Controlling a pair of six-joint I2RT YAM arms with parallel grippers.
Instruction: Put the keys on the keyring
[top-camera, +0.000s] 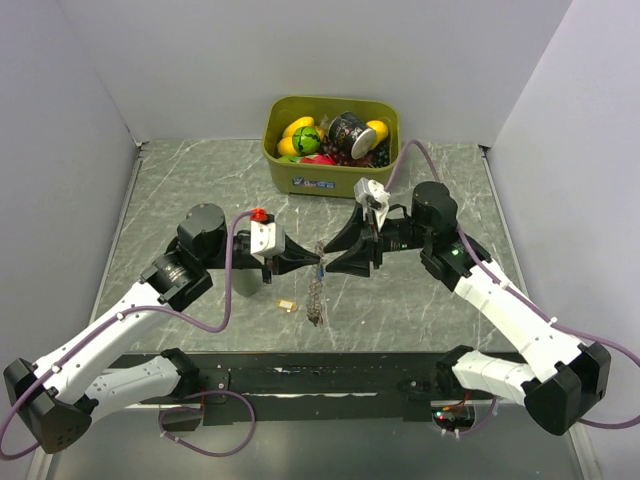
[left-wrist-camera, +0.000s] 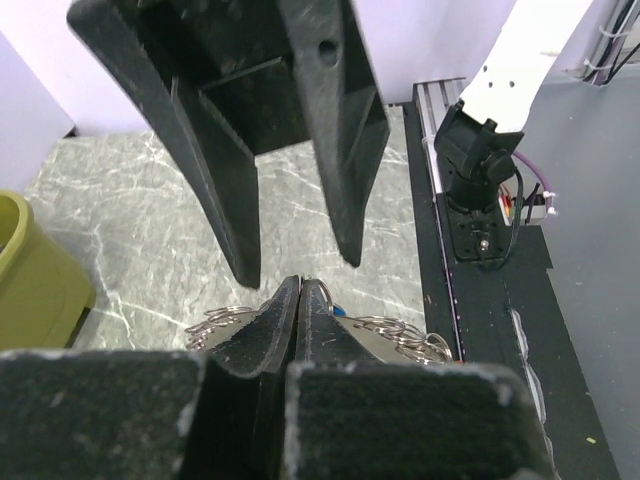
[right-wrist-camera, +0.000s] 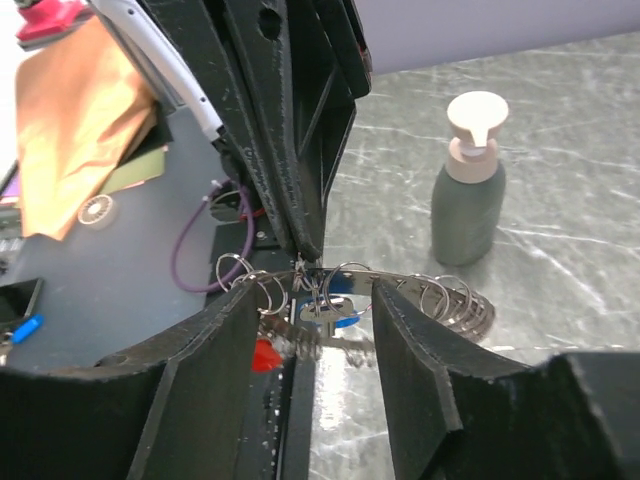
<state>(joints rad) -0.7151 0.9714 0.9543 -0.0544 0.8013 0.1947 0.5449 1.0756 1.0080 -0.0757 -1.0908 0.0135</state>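
The silvery keyring, hung with several small rings, dangles over the middle of the table. My left gripper is shut on its top, with the closed fingertips pinching the metal. A blue key and a red key hang from it. My right gripper faces the left one, open, its fingers either side of the ring without touching it. A yellow key lies on the table just left of the hanging ring.
An olive-green bin full of toy fruit and a can stands at the back centre. A grey pump bottle stands on the marble table left of the ring. A black rail runs along the near edge.
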